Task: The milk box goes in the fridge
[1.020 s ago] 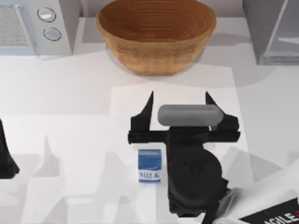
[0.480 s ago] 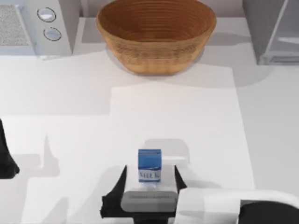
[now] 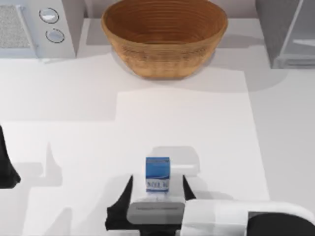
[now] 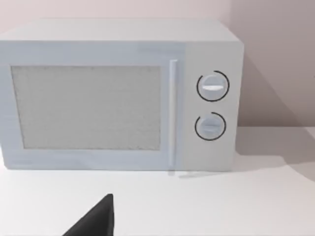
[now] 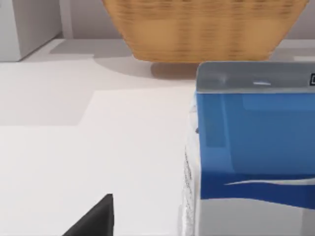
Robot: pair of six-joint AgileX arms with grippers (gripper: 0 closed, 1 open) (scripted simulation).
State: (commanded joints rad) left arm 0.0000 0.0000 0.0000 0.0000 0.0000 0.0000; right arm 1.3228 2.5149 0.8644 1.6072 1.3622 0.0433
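right gripper [image 3: 157,192] edged slightly closer around the milk box [image 3: 157,174], fingers spread apart either side, carton upright on white table [image 3: 78,108], left gripper [image 3: 7,169] parked at left edge

My right gripper [image 3: 157,189] sits low at the desk's near edge, fingers spread wide apart and pointing toward the far edge, its white forearm reaching in from the near right corner. My left arm is parked at the desk's left edge.
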